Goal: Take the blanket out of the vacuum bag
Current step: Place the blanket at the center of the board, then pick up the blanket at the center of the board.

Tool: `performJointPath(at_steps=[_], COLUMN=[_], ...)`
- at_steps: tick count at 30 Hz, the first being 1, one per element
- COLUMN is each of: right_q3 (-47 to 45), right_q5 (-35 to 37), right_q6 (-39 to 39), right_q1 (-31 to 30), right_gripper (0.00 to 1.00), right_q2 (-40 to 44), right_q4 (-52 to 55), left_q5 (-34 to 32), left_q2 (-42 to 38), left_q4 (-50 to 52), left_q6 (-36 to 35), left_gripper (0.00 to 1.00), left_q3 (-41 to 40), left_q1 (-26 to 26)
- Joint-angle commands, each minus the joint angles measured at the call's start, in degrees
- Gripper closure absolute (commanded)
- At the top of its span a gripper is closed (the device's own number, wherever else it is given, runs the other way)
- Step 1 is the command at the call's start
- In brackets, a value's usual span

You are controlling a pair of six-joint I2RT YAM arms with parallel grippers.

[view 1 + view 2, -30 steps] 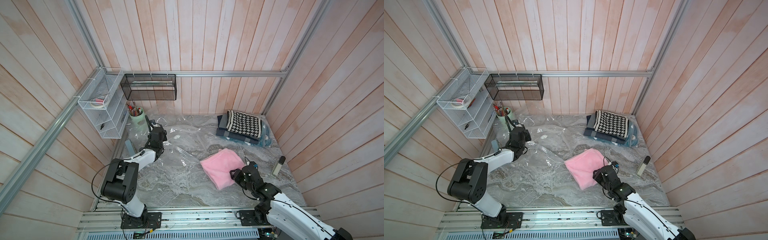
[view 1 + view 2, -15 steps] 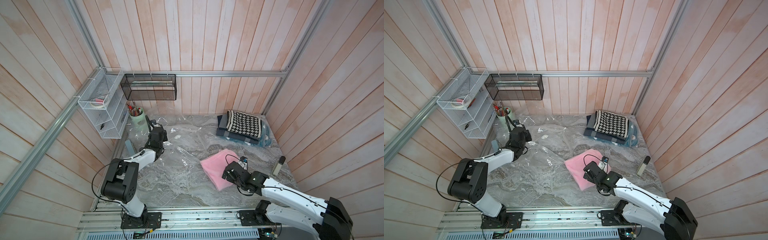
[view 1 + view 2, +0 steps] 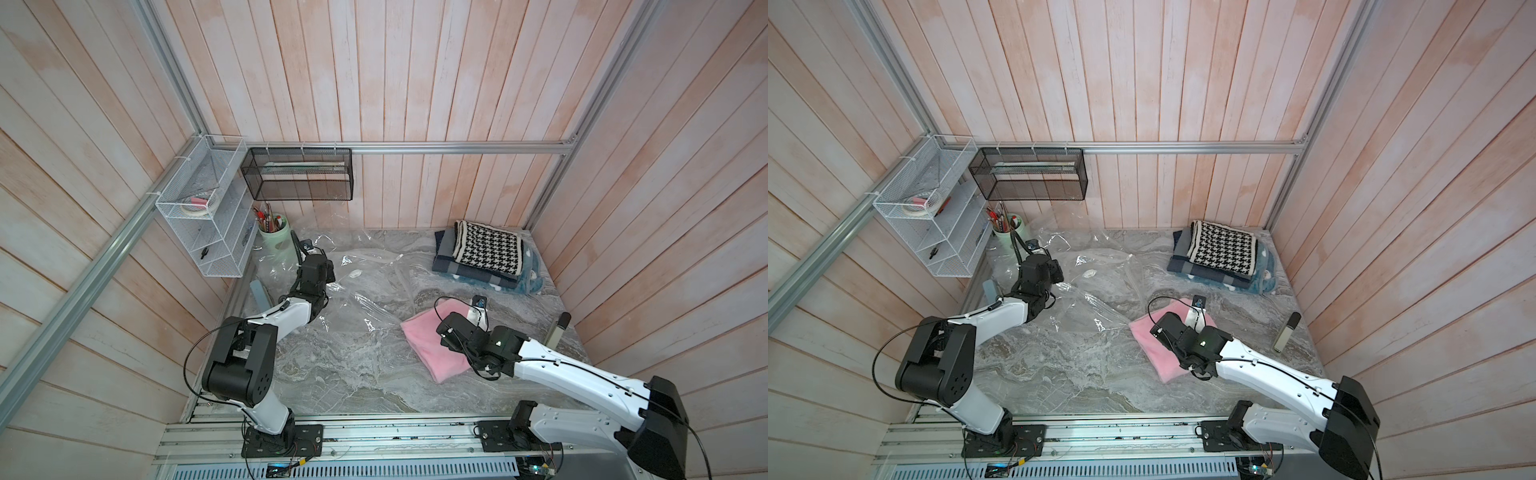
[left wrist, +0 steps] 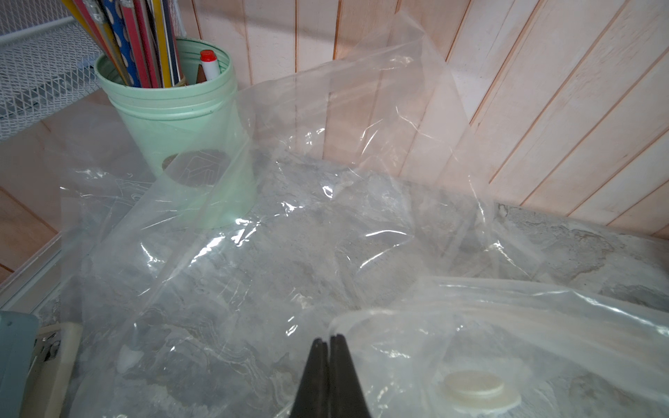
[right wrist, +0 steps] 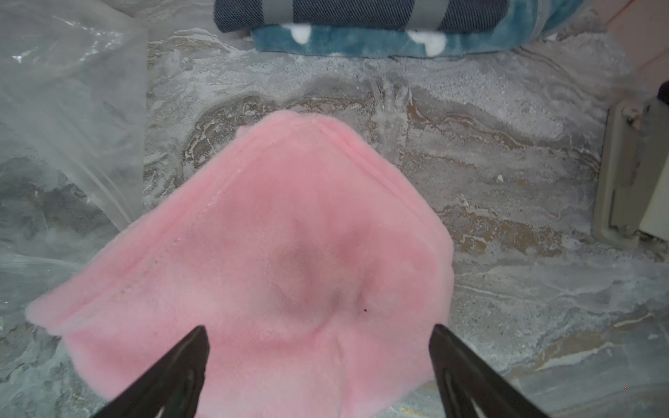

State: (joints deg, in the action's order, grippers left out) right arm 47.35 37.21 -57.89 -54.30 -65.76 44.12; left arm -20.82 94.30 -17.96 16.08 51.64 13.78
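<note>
While the left gripper (image 4: pixel 328 342) sits fully closed, pinching a fold of the vacuum bag (image 4: pixel 289 235) at its tips, the right gripper (image 5: pixel 318 327) hangs over the pink blanket (image 5: pixel 271 253) with jaws spread wide, gripping nothing. Blanket position: folded flat on the marble table (image 3: pixel 353 374), outside the bag, one edge just beside the clear plastic. Bag position: spread crumpled across the table, part of it draped against the green pencil cup (image 4: pixel 181 137). Round white valve (image 4: pixel 474 389): near the left gripper's tips.

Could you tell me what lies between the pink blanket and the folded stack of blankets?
Only bare marble tabletop shows there, in the right wrist view.
</note>
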Motion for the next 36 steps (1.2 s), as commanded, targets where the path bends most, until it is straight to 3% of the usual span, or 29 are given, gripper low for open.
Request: performJointPath(at_steps=[1, 12, 25, 36], right_q3=[2.3, 9.05, 6.63, 5.57], right_q5=[3.12, 5.06, -5.95, -6.27], right_q6=[9.48, 14.78, 15.74, 17.23], right_q1=[-1.01, -8.73, -10.6, -10.93], right_gripper=[0.04, 0.02, 0.02, 0.02], right_q2=[-3.05, -17.32, -23.46, -28.85], right_q4=[-3.9, -4.82, -5.67, -5.0], left_q5=[-1.18, 2.71, 3.06, 3.19], left_q2=[-0.65, 0.36, 0.66, 0.71], left_q4=[-1.29, 1.03, 1.24, 1.17], left_q6=[0.31, 2.72, 2.63, 2.41], left_gripper=[1.0, 1.0, 1.0, 1.0], left_q3=[-0.2, 1.23, 1.16, 0.79], left_q1=[-0.56, -2.44, -2.4, -2.43])
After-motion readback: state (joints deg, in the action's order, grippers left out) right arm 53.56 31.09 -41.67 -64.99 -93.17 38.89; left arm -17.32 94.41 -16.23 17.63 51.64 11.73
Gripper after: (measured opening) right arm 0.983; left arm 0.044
